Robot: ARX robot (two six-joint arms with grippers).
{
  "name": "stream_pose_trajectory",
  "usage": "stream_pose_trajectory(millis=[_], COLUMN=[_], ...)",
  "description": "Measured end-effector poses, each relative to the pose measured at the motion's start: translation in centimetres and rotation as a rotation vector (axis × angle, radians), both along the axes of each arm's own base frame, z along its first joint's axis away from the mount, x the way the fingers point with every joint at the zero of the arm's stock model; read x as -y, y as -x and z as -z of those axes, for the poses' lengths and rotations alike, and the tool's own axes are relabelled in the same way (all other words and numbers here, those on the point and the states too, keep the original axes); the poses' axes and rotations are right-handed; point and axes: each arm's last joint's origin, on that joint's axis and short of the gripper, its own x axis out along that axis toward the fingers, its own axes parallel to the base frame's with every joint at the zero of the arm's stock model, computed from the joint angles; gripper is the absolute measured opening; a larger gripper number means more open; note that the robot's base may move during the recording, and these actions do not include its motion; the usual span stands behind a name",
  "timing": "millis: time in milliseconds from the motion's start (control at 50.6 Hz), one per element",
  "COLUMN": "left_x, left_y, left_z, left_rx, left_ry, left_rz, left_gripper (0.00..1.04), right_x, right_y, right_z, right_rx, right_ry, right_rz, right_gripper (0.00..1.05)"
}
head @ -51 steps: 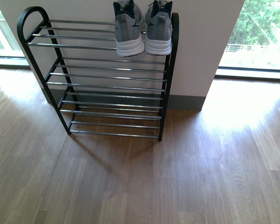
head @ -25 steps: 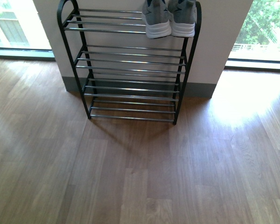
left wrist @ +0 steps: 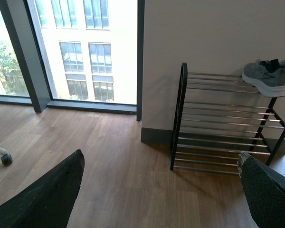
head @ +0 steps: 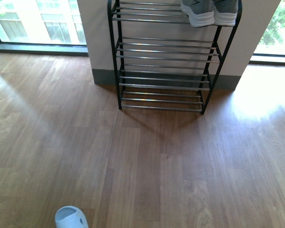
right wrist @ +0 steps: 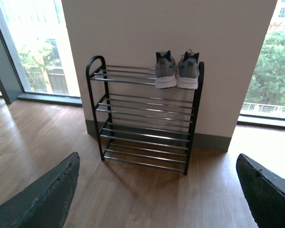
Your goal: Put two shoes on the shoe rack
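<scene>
Left gripper [left wrist: 160,156]: fingers spread wide, nothing held. The shoe rack [left wrist: 213,138] stands ahead of it, well apart.
Right gripper [right wrist: 157,159]: likewise agape and empty, with the rack straight ahead and well apart.
Two grey knit sneakers [right wrist: 165,76]: side by side on the rack's top tier at its right end, heels facing the gripper.

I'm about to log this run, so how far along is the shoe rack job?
Done: nothing yet; the sneakers were already side by side on the top tier of the rack. In hand: nothing; the left gripper and right gripper have jaws wide open, empty. Left: putting two shoes on the rack; a slipper lies on the floor.
</scene>
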Motion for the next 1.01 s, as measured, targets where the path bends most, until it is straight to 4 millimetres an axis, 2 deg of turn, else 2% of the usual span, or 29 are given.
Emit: stream_pose_trajectory(millis=[1007], left_x=[-0.01], left_y=[0.00], left_z=[0.02], left_rx=[-0.001], left_ry=[0.000], left_rz=[-0.002], left_gripper=[0.95], right_x=[-0.01], right_y=[0.01], right_z=[-0.01], right_rx=[0.000], right_ry=[0.000], right_rz=[-0.003], right_gripper=[0.96])
